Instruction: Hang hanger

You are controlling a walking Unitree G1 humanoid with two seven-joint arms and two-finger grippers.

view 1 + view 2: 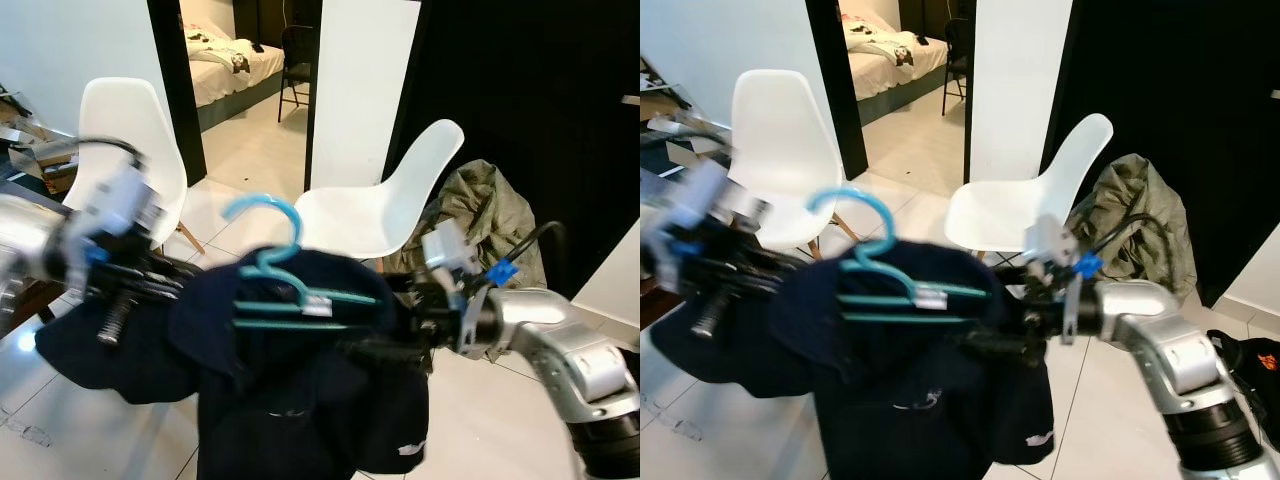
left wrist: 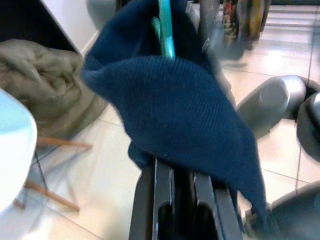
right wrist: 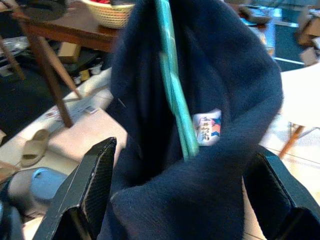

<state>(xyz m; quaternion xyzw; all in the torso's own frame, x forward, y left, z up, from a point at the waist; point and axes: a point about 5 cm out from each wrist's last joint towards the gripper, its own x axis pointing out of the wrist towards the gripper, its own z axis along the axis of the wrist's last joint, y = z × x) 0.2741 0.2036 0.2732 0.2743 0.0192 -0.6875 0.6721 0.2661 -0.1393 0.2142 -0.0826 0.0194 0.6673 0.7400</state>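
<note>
My arms are silver metal with black joints and black cabling; the right arm (image 1: 560,335) wears a blue tag, and each gripper has long black fingers (image 3: 92,187).

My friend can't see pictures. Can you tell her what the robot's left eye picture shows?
A teal hanger carrying a dark navy garment is held up between the left gripper and right gripper. Behind stand two white chairs on pale tiles, with a bedroom doorway beyond.
</note>
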